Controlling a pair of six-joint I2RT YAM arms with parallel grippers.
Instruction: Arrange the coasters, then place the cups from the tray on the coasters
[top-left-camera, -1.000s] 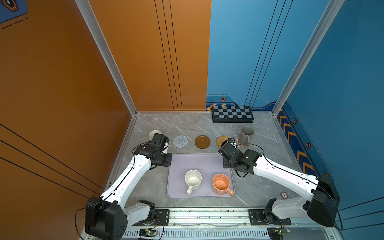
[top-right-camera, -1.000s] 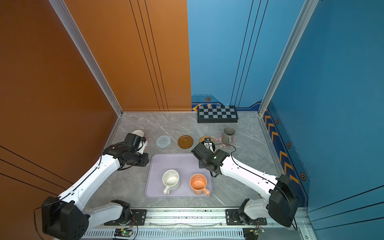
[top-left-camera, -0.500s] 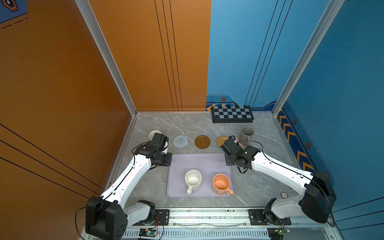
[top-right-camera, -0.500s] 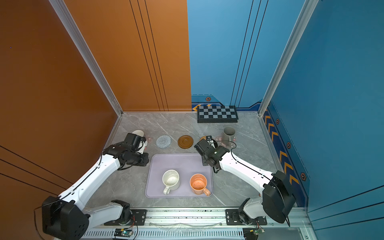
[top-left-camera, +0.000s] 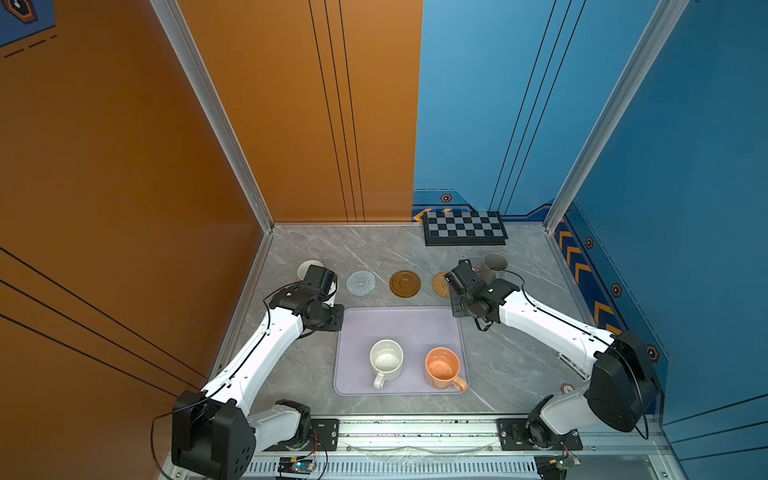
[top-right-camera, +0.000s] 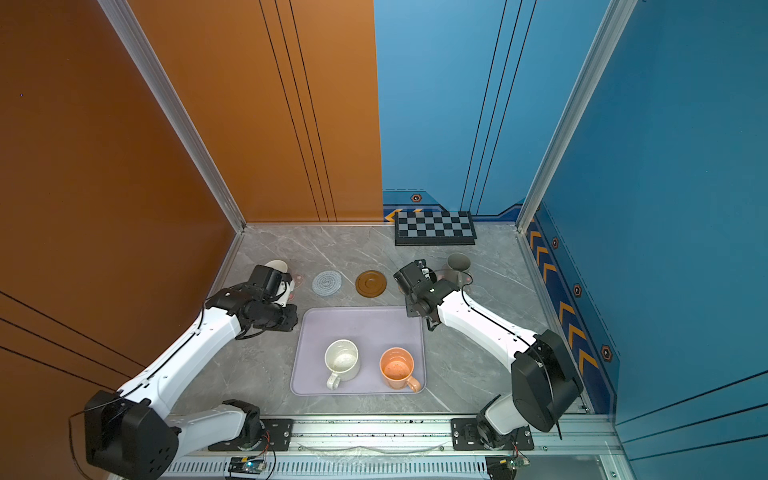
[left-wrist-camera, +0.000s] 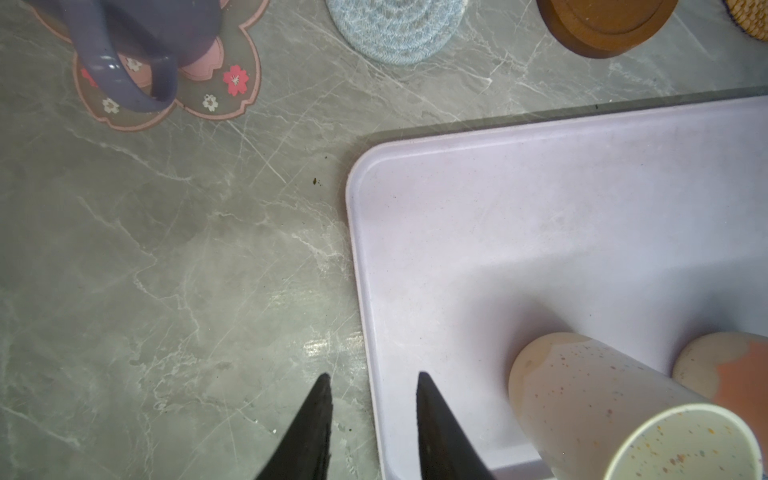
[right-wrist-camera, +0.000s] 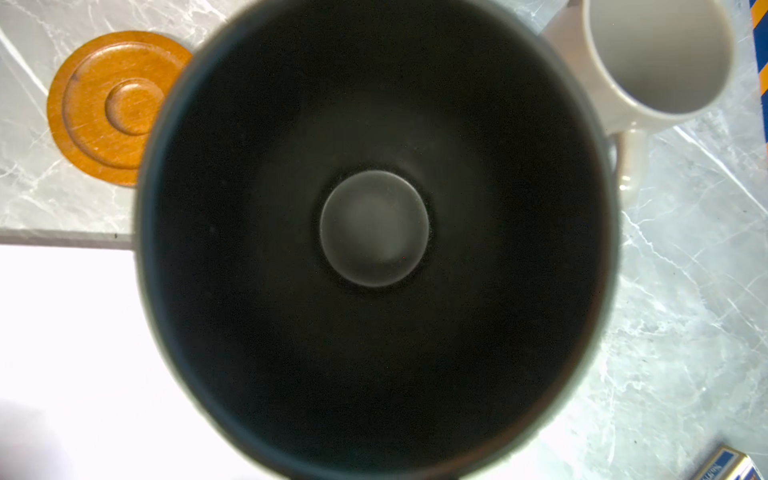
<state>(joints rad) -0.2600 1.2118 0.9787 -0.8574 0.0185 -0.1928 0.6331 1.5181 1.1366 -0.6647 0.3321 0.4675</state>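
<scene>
left arm (top-left-camera: 266, 345): stretched forward from its near base, wrist bent down | left gripper (left-wrist-camera: 372, 376): fingers apart, nothing between them | right arm (top-left-camera: 548, 328): reaching forward and inward, wrist bent down | right gripper (top-right-camera: 424, 270): closed, fingertips hidden, carrying the black cup (right-wrist-camera: 374, 228) close under the wrist

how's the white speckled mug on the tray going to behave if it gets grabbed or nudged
The speckled mug looks like glazed ceramic: probably rigid, weighty, and chippable if dropped. Upright on the smooth tray, it should not roll; a low push likely slides it, a rim push could tip it. The glaze may be slippery.
</scene>
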